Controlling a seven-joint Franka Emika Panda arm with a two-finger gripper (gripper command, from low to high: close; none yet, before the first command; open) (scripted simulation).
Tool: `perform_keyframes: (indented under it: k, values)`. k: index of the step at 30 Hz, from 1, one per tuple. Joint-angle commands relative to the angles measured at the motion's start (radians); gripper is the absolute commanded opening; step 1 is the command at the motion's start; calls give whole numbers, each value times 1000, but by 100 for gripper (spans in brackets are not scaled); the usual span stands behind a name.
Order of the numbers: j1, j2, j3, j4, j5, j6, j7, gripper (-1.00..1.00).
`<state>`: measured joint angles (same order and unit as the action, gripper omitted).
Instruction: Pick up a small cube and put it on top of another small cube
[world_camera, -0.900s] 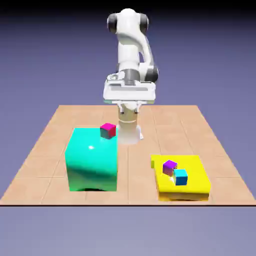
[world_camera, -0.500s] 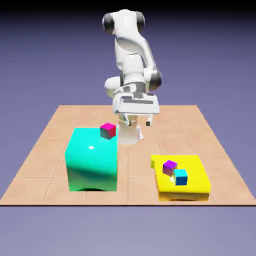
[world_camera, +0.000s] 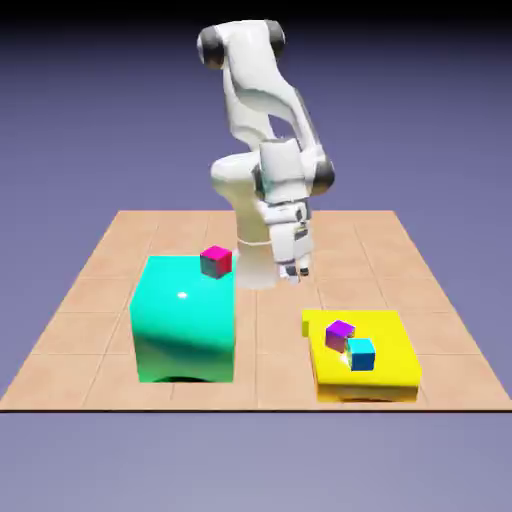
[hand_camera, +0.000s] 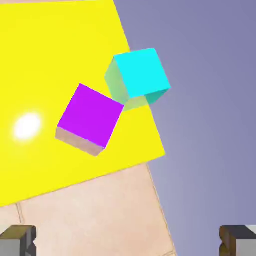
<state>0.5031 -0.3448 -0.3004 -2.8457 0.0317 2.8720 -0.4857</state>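
Hand view: claw (hand_camera: 128, 241) released, tips wide apart;
purple cube (hand_camera: 91, 116) & cyan cube (hand_camera: 142, 73) on yellow block (hand_camera: 45, 55); ext. view: magenta cube (world_camera: 216, 262) atop teal block (world_camera: 186, 320).

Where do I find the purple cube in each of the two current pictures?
Exterior view: the purple cube is right of and below the middle, beside the blue cube.
Hand view: left of the middle, about halfway down.
Shared landmark: the yellow block beneath it.
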Motion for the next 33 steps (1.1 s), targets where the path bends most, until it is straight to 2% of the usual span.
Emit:
perform_keyframes:
  k: [1, 33]
  values:
    - [17, 8, -11, -1, 1, -6, -44, 0]
    - [575, 263, -351, -42, 37, -193, -1435, 0]
